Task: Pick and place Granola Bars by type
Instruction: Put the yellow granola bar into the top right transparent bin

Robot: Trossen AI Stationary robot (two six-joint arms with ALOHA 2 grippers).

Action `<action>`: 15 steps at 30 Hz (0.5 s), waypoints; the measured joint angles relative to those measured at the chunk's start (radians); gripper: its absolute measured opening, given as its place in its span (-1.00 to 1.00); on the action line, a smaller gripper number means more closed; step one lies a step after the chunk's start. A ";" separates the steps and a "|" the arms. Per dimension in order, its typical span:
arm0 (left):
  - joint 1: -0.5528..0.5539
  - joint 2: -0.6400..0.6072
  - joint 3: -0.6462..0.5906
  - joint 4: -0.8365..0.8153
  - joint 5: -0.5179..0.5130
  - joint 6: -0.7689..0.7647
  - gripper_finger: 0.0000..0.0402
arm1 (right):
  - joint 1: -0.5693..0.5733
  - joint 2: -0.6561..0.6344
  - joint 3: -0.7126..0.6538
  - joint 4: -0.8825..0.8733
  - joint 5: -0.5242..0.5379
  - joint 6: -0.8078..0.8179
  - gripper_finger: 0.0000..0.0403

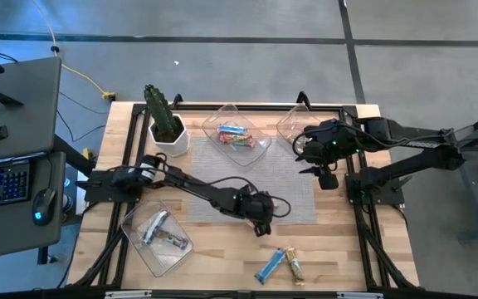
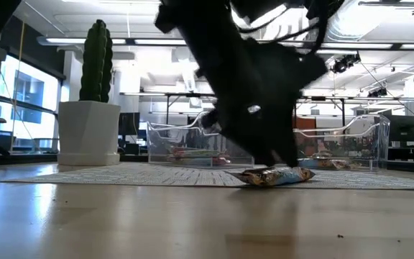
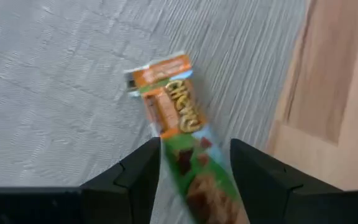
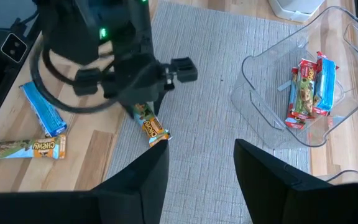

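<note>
A granola bar (image 3: pixel 178 124) in an orange and green wrapper lies flat on the grey mat (image 1: pixel 222 170); it also shows in the low view (image 2: pixel 275 175) and the right wrist view (image 4: pixel 149 123). My left gripper (image 1: pixel 260 221) is low over it and open. Its fingers (image 3: pixel 138 177) stand on either side of the bar's near end, and no touch shows. My right gripper (image 1: pixel 325 173) hangs open and empty above the mat's right edge. A blue bar (image 1: pixel 269 267) and a tan bar (image 1: pixel 295 266) lie on the wood near the front edge.
A clear tray (image 1: pixel 260 149) at the far middle holds several red and blue bars. A second clear tray (image 1: pixel 289 124) stands at the far right. A third (image 1: pixel 135 218) at the near left holds silver bars. A potted cactus (image 1: pixel 166 124) stands at the far left.
</note>
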 joint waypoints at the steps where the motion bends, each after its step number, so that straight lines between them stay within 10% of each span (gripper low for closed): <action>1: 0.000 0.007 0.001 0.007 0.001 -0.027 -0.07 | 0.000 0.000 0.000 0.000 0.000 0.000 -0.18; 15: -0.001 0.060 0.000 0.043 -0.044 -0.087 -0.21 | 0.000 0.000 0.000 0.000 0.000 0.000 -0.18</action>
